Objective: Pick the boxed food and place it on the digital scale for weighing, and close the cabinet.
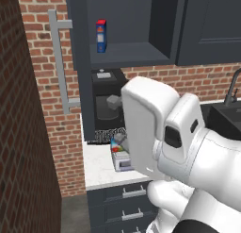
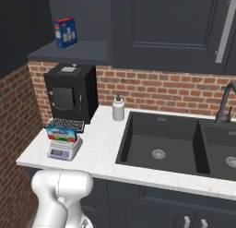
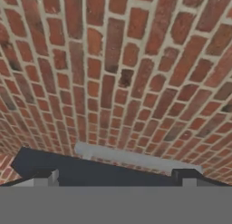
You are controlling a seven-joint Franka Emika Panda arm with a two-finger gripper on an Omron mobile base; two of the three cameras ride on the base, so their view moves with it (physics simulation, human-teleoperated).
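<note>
The light-blue boxed food [image 2: 61,131] lies on the digital scale [image 2: 64,151], which stands on the counter in front of the coffee machine; a corner of the boxed food [image 1: 118,145] peeks past my arm. The cabinet door [image 1: 81,62] stands swung open, its long grey bar handle [image 1: 59,62] against the brick wall. In the hand view, that bar handle [image 3: 136,158] and the dark door edge [image 3: 68,169] lie just beyond my gripper [image 3: 117,177]. It is open, with fingertips [image 3: 45,177] wide apart and nothing between them.
A tall red-and-blue box [image 2: 65,32] stands on the open cabinet shelf. Below it is the black coffee machine [image 2: 71,93], then a soap bottle [image 2: 118,108], a dark sink [image 2: 159,144] and a tap [image 2: 225,105] to the right. A brick side wall [image 1: 23,133] is close on the left.
</note>
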